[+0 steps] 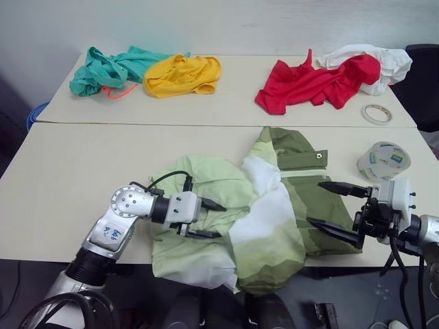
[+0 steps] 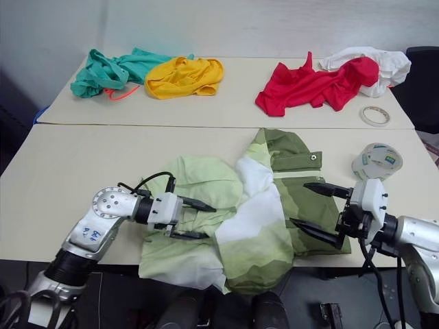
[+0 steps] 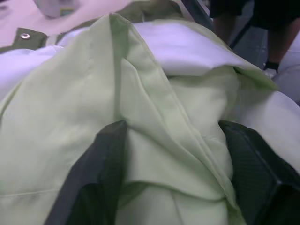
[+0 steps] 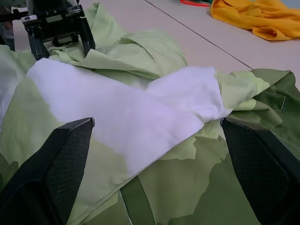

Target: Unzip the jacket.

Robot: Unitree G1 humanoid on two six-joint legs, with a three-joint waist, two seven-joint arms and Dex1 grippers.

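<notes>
On the table (image 1: 82,151), left gripper (image 1: 209,219) straddled a jacket (image 1: 267,233) fold, right gripper (image 1: 336,205) spread; zipper unseen, so a blind pinch risked catching cloth.

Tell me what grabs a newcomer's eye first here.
The crumpled jacket in green and white bands sprawls over the near table edge, the left gripper and right gripper flanking it with fingers apart. Behind, bright teal, yellow and red garments line the far table.
</notes>
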